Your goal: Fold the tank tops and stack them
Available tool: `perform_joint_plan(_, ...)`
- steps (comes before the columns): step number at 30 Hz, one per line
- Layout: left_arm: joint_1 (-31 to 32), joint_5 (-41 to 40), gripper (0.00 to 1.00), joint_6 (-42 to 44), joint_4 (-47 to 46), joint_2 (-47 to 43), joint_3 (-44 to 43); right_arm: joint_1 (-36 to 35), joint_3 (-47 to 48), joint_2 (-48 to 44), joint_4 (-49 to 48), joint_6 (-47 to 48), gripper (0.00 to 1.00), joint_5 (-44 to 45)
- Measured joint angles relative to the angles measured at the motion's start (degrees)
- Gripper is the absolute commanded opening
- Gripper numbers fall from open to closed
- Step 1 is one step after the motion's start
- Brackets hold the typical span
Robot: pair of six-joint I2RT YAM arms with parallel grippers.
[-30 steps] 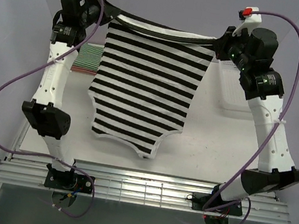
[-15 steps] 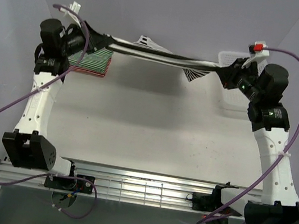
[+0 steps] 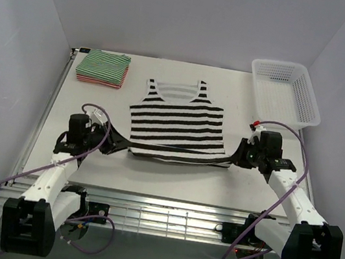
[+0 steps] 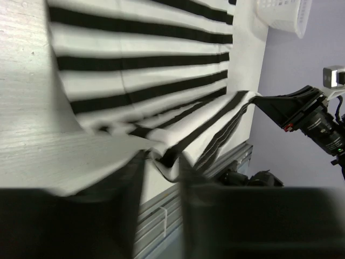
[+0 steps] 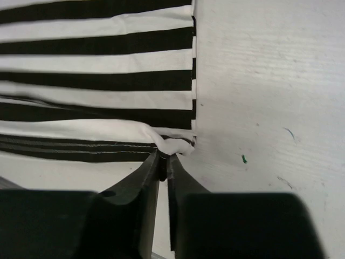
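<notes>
The black-and-white tank top (image 3: 176,123) lies flat in the middle of the table, neck toward the back. Its near hem is doubled into a thin fold between the two grippers. My left gripper (image 3: 123,145) sits low at the near-left hem corner. In the left wrist view its blurred jaws (image 4: 160,159) stand apart, with the hem corner loose between them. My right gripper (image 3: 235,159) is at the near-right corner. Its jaws (image 5: 163,157) are shut on a bunched bit of the hem (image 5: 178,144). The green-and-white top (image 3: 104,65) lies folded on the red-and-white one (image 3: 98,81) at the back left.
A white lattice basket (image 3: 285,91) stands at the back right corner, also seen in the left wrist view (image 4: 280,13). The table's metal front rail (image 3: 159,216) runs just in front of both grippers. Grey walls close in the left, back and right.
Both arms swung the black-and-white top from hanging in the air out over the back, then down flat on the table. The grippers drew back to the near edge, and the left jaws parted.
</notes>
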State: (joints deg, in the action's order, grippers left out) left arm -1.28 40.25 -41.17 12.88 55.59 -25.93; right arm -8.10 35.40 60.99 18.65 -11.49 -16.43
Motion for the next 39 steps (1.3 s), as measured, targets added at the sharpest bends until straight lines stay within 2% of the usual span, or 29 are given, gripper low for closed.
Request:
perform_joint_plan(1, 0.3, -0.3, 0.96, 0.0, 0.6, -2.1, 1.0, 0.0, -0.4, 0.0, 0.8, -0.1, 0.24, 1.4)
perform_joint_plan(2, 0.3, -0.5, 0.98, 0.0, 1.6, -4.0, 1.5, 0.2, -0.6, 0.0, 1.6, -0.2, 0.30, 2.9)
perform_joint_plan(3, 0.3, -0.7, 0.98, -0.4, 2.6, -5.5, 1.5, 0.4, -0.5, 0.0, 2.2, -0.2, 0.47, 4.2)
perform_joint_plan(5, 0.3, -1.2, 0.98, 0.5, 5.5, -6.9, 0.0, 0.7, 0.1, -0.3, 3.9, -0.5, 0.67, 6.2)
perform_joint_plan(6, 0.3, -1.6, 0.98, 1.1, 7.3, -7.2, -1.4, 0.8, 1.0, -0.5, 5.5, -0.5, 0.81, 6.8)
perform_joint_plan(7, 0.3, -2.1, 0.98, 1.8, 8.7, -7.3, -3.1, 0.8, 2.1, -0.7, 6.7, -0.5, 0.86, 7.4)
perform_joint_plan(8, 0.3, -2.4, 0.98, 2.4, 10.2, -7.3, -5.1, 0.7, 3.3, -1.2, 8.0, -0.4, 0.97, 7.8)
perform_joint_plan(9, 0.5, -2.6, 0.98, 2.9, 11.4, -7.3, -7.3, 0.7, 4.3, -1.8, 8.8, -0.4, 0.90, 8.0)
perform_joint_plan(14, 3.6, -4.8, 0.98, 3.7, 11.0, -3.8, -17.7, -2.4, 9.4, -6.1, 11.3, -1.2, 0.90, 7.8)
perform_joint_plan(18, 10.5, -9.6, 0.98, 3.5, 6.7, 7.8, -23.8, -10.2, 9.5, -6.2, 10.3, -4.5, 0.90, 7.3)
perform_joint_plan(23, 17.6, -13.0, 0.98, 4.5, 2.9, 31.3, -35.6, -17.9, 10.8, 4.7, 7.6, -7.4, 0.90, 8.5)
perform_joint_plan(28, 18.2, -17.6, 0.98, 5.6, 1.8, 47.0, -41.0, -19.5, 14.4, 17.7, 6.6, -8.5, 0.90, 11.7)
perform_joint_plan(32, 17.6, -17.4, 0.98, 6.2, 1.6, 54.6, -42.6, -20.5, 20.3, 27.0, 6.2, -7.8, 0.90, 13.7)
perform_joint_plan(39, 17.0, -19.9, 0.98, 5.2, 1.1, 57.5, -46.6, -22.7, 27.1, 38.6, 6.7, -6.7, 0.90, 16.5)
